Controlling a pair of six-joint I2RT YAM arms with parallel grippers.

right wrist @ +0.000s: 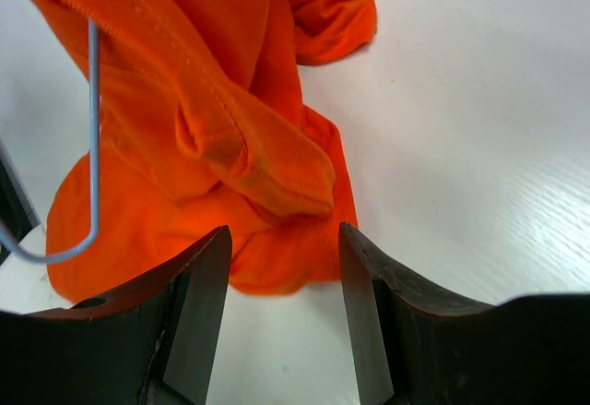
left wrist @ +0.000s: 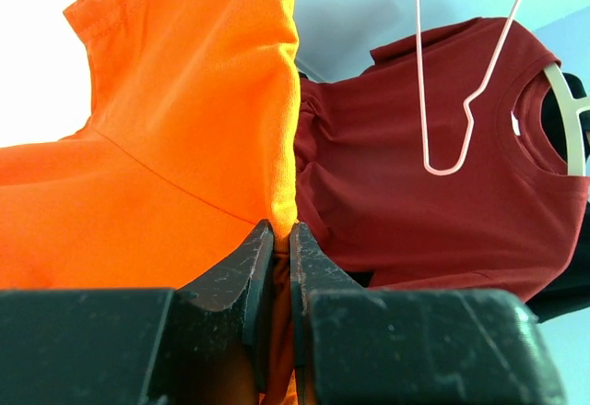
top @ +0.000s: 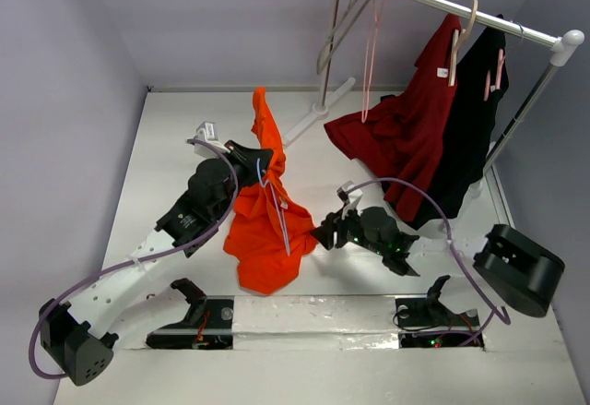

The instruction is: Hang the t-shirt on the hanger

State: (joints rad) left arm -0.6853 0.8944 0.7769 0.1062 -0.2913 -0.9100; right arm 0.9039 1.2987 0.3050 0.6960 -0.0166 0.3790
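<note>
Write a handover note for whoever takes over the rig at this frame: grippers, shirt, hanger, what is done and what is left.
Left gripper: shut on the t-shirt, holding a fold up above the table; the lower part sags onto it.
Right gripper: open, low over the table, facing the shirt's lower edge, holding nothing.
Hanger: its blue wire lies against the shirt, with the upper part hidden by fabric; I cannot tell whether it is inside.
Done: shirt raised.
Left: seat the shirt on the hanger.
</note>
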